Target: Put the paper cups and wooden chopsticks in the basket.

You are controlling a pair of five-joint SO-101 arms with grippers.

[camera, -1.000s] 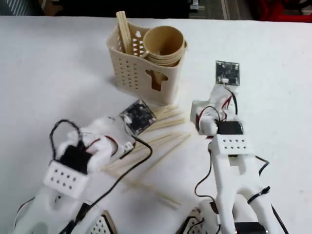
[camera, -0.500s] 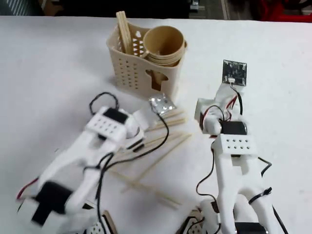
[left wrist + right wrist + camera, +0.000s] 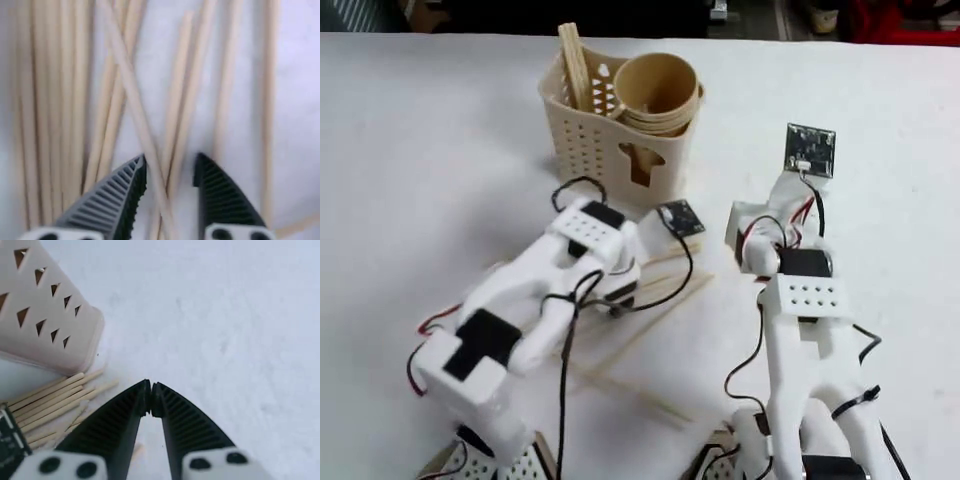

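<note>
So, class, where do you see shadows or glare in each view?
High view: even light, no glare on the white table, a faint shadow beside the left arm. Right wrist view: the basket throws a soft shadow at its base, near the chopsticks. Left wrist view: thin grey shadows between chopsticks at the open left end effector.

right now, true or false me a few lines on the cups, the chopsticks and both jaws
1. The paper cups sit stacked inside the basket. True.
2. Every chopstick is in the basket. False: a few stand in it, but many chopsticks lie loose on the table.
3. The right jaws are shut and hold nothing. True.
4. The left jaws are clamped on a cup. False: they are open, low over the loose chopsticks, with some of them between the two jaws.
</note>
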